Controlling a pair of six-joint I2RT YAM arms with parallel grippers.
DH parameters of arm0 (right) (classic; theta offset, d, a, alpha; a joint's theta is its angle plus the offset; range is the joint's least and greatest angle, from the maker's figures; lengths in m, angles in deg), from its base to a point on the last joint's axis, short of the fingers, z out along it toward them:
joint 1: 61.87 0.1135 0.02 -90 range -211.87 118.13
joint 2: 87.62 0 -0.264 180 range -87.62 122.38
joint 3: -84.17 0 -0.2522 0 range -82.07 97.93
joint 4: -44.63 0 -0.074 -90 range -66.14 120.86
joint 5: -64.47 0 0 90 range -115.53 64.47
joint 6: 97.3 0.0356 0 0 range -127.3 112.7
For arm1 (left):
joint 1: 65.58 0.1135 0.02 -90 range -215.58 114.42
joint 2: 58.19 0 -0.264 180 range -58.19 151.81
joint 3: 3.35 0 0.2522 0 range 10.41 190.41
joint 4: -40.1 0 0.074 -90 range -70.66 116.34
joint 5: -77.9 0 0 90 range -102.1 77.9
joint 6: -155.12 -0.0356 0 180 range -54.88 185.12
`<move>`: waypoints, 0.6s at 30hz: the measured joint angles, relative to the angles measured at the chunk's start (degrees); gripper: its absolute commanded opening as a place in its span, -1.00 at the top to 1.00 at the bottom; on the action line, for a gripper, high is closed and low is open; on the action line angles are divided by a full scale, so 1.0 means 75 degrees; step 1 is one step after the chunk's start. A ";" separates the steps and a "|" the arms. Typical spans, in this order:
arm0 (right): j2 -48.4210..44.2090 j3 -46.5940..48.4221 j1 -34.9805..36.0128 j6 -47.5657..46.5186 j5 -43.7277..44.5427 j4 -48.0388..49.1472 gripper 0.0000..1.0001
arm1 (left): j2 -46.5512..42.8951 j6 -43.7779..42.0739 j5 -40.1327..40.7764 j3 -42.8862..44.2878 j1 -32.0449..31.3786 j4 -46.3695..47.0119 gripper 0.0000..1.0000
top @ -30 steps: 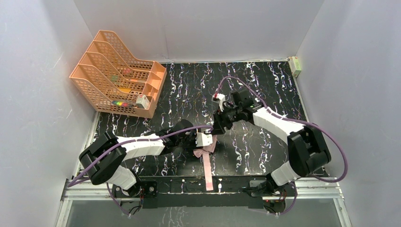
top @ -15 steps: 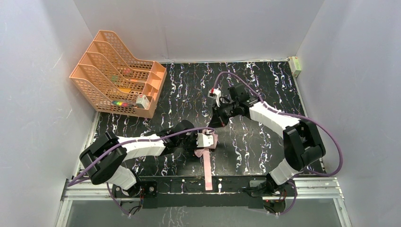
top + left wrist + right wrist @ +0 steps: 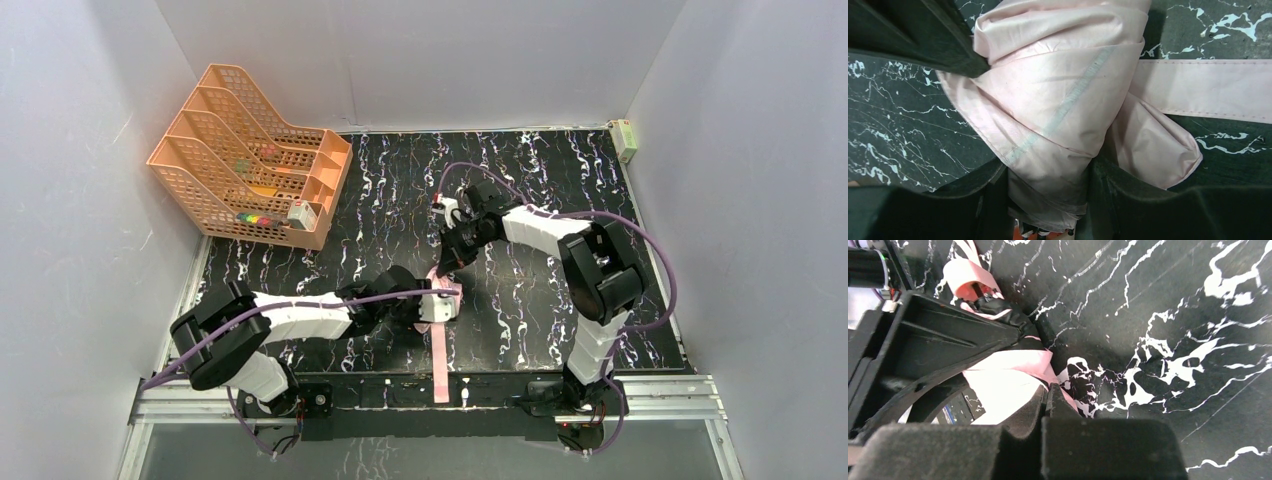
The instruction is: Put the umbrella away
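On the black worktop (image 3: 540,180) the left hand (image 3: 437,300) is clamped on the folded pink umbrella (image 3: 1058,100), the right hand (image 3: 1046,395) is pressed together just beside it, and the strap (image 3: 441,360) is not tied yet.

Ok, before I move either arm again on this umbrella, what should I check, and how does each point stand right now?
1. Left gripper holds the umbrella: ok, the folded pink bundle sits between its fingers.
2. Right gripper closed: ok, its jaws are together at the umbrella's far end.
3. Right gripper has fabric pinched: cannot tell, pink folds lie right beside the closed tips.
4. Strap wrapped round the bundle: not ok, it lies flat on the table, stretched toward the near edge.
5. Folds tucked in: not ok, a loose flap bulges out beside the strap.
6. Orange file rack clear of both arms: ok, it stands in the far left corner.
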 measured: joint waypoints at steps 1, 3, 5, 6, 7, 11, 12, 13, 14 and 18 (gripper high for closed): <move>0.0090 0.0000 0.0012 0.0032 0.0055 -0.0032 0.96 | 0.0000 -0.0020 0.0114 -0.0052 -0.0067 0.0099 1.00; 0.0221 0.0000 0.0047 0.0079 0.0119 -0.0131 0.93 | -0.0009 -0.0105 0.0425 -0.0207 -0.0251 0.0341 1.00; 0.0256 0.0006 0.0087 0.0108 0.0157 -0.0245 0.83 | -0.0009 -0.0195 0.0801 -0.0388 -0.0490 0.0629 1.00; 0.0256 0.0009 0.0099 0.0114 0.0175 -0.0297 0.76 | -0.0012 -0.0245 0.0979 -0.0469 -0.0595 0.0769 1.00; 0.0256 0.0026 0.0114 0.0111 0.0189 -0.0356 0.69 | -0.0012 -0.0291 0.1151 -0.0554 -0.0699 0.0903 1.00; 0.0256 0.0047 0.0119 0.0006 0.0358 -0.0592 0.48 | -0.0012 -0.0443 0.1597 -0.0766 -0.0979 0.1274 1.00; 0.0256 0.0047 0.0119 -0.0055 0.0391 -0.0659 0.35 | -0.0009 -0.0469 0.1664 -0.0799 -0.1020 0.1332 1.00; 0.0248 0.0047 0.0117 -0.0117 0.0420 -0.0714 0.24 | -0.0009 -0.0498 0.1719 -0.0825 -0.1058 0.1376 1.00; 0.0221 0.0047 0.0117 -0.0172 0.0469 -0.0746 0.14 | -0.0009 -0.0530 0.1778 -0.0851 -0.1096 0.1419 1.00; -0.0289 0.0047 0.0038 -0.0466 0.0848 -0.0938 -0.33 | -0.0009 -0.0670 0.1920 -0.0950 -0.1207 0.1577 1.00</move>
